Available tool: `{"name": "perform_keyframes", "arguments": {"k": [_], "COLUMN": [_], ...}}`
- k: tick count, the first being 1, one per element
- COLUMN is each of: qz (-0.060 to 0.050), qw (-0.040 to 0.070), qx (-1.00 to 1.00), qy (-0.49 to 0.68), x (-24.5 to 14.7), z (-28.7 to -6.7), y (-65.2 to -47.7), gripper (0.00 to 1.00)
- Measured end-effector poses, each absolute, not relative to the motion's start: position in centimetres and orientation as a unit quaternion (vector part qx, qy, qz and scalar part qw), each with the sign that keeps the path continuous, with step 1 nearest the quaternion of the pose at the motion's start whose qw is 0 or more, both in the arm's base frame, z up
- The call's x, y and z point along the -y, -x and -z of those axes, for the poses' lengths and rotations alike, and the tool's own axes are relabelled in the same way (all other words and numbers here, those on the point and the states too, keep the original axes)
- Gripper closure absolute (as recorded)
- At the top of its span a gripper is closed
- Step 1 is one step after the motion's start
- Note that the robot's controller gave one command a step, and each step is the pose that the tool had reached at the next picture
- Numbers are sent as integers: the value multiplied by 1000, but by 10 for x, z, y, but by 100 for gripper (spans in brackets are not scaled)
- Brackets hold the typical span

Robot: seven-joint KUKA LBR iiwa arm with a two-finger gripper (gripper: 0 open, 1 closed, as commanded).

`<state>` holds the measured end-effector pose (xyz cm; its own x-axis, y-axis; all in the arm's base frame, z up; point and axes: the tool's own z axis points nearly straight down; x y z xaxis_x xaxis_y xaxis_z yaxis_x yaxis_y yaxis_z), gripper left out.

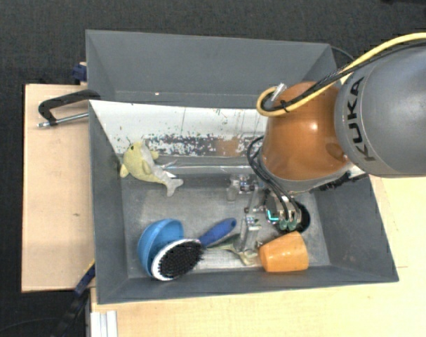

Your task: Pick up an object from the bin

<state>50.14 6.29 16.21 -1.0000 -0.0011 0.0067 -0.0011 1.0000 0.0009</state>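
Presently the gripper (246, 241) is lowered to the floor of the grey metal bin (198, 69), near the front wall and right of centre. Whether it is open or closed cannot be told; its metal tip merges with the clutter beneath it, and nothing can be confirmed as held.

Just right of the tip, touching or nearly so, an orange plastic cup (284, 253) lies on its side. Just left of it is the blue handle of a hairbrush with a white oval head and black bristles (177, 260). A blue rounded piece (158, 237) sits against the brush head; whether it belongs to the brush is unclear. A small beige item (243, 257) below the tip is too indistinct to identify.

A pale yellow plush fish (146, 166) lies well apart, at the back left.

Lettering "KUKA" (354, 118) reads on the grey arm, beside the orange wrist cover (300, 142), which hides the bin floor beneath it.
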Motion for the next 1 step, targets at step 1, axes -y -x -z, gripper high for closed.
{"name": "perform_keyframes", "arguments": {"k": [1], "qz": [1], "qw": [3], "qx": [995], "qy": [-102], "x": [-90], "z": [-78], "y": [-495], "gripper": [0]}}
